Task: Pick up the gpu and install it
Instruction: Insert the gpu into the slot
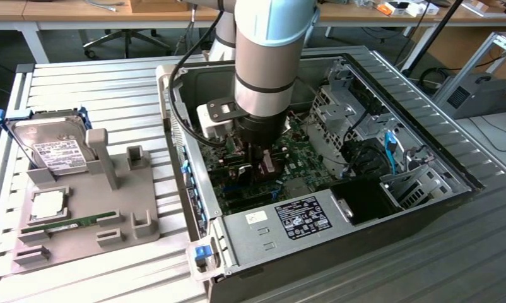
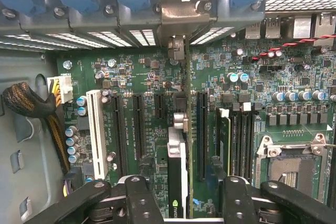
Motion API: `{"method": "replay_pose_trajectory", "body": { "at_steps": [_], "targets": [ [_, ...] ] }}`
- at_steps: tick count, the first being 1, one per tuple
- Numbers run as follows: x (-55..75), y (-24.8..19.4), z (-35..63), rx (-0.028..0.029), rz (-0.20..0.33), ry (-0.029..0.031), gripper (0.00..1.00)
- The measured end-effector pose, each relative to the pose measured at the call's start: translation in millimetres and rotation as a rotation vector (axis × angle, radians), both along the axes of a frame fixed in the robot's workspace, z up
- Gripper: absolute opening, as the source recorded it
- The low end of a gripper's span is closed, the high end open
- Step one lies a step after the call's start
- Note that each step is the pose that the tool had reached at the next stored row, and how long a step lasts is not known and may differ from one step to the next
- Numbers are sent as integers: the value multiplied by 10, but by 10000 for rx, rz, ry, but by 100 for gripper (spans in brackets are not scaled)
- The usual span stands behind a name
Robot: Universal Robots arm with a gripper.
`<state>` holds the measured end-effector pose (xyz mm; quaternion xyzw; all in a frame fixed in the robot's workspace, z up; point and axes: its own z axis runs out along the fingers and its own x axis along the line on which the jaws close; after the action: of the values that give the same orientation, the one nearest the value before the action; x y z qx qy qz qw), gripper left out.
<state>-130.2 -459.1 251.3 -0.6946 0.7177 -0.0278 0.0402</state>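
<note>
Two black metal fingers (image 2: 136, 198) of the gripper (image 2: 181, 203) are seen spread wide; between them, untouched, the gpu (image 2: 177, 171) stands on edge in a green motherboard (image 2: 147, 77) slot, thin and flat.

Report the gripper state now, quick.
Gripper: open, fingers either side of the gpu, which stands on edge on the motherboard; not gripping it.

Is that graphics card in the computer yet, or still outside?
In: the gpu stands upright on edge on the motherboard, between the open fingers.
</note>
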Motion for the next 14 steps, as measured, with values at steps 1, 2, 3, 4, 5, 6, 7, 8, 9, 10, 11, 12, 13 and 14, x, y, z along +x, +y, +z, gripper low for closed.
{"method": "replay_pose_trajectory", "body": {
  "at_steps": [1, 2, 3, 4, 5, 6, 7, 8, 9, 10, 11, 12, 13, 14],
  "targets": [
    [19, 0, 37, 1, -3, 1, 53],
    [26, 0, 48, 4, -8, 2, 53],
    [26, 0, 49, 2, -8, 3, 53],
    [25, 0, 76, -2, -9, 193, 53],
    [25, 0, 94, -1, -8, 262, 53],
    [24, 0, 108, -1, -10, 274, 53],
    [26, 0, 142, -1, -8, 285, 53],
    [25, 0, 183, -1, -8, 304, 53],
    [25, 0, 213, -1, -9, 318, 53],
    [25, 0, 235, -1, -9, 327, 53],
    [25, 0, 250, -3, -8, 333, 53],
    [25, 0, 271, -1, -8, 338, 53],
    [26, 0, 297, -1, -8, 344, 53],
    [26, 0, 314, 0, -8, 348, 53]
  ]
}}
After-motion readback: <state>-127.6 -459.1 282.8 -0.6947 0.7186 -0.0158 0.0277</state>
